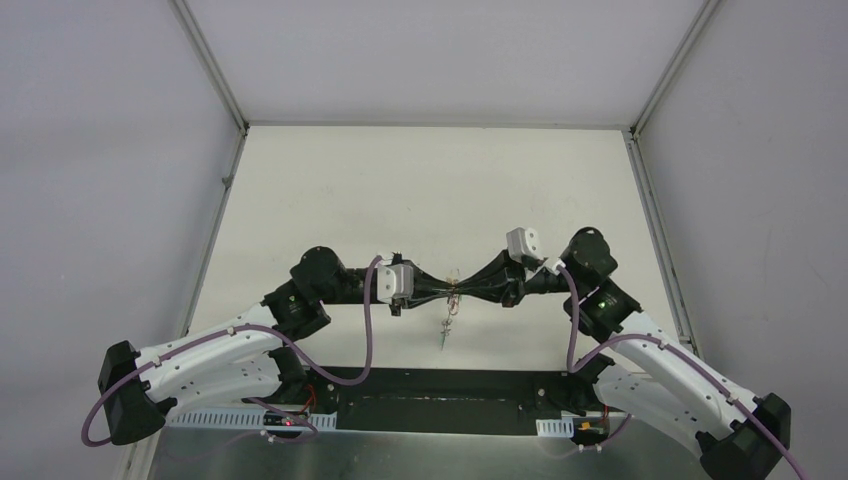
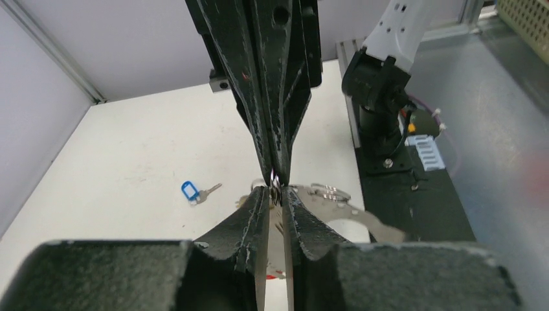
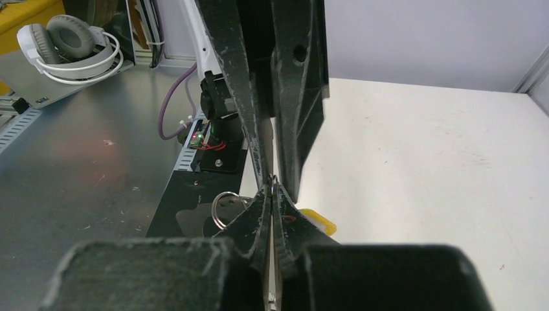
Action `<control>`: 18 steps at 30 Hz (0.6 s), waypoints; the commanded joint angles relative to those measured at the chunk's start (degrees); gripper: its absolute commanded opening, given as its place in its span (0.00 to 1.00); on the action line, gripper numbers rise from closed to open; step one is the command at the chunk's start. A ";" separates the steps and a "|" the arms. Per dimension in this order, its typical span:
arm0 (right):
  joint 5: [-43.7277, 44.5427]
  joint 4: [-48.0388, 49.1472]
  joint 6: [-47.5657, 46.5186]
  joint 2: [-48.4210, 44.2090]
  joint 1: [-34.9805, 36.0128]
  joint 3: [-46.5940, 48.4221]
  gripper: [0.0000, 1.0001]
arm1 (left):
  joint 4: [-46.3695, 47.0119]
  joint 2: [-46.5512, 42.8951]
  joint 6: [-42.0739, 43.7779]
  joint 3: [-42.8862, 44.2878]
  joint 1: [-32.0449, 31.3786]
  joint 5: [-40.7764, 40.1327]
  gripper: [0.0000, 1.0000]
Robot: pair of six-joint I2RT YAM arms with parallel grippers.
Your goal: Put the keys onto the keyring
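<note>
Blue-tagged key (image 2: 194, 192) lies apart; headphones (image 3: 68, 39) beyond.

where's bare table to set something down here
Bare: the far table between the back wall and the arms. Crowded: near centre, where the left pincer and right pincer meet above the dangling keys; a blue-tagged key lies near them.

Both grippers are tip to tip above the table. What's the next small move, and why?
Probably open the left gripper further and draw it back, to leave the keys in the right gripper. The right is shut and the left is just opening, with their tips meeting, keys hang just beneath them, and a blue-tagged key lies loose on the table.
</note>
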 commanded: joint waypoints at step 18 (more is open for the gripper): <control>8.35 -11.92 -6.43 -6.66 -0.13 2.54 0.00 | -8.32 -12.84 -2.69 0.75 -0.41 -14.57 0.80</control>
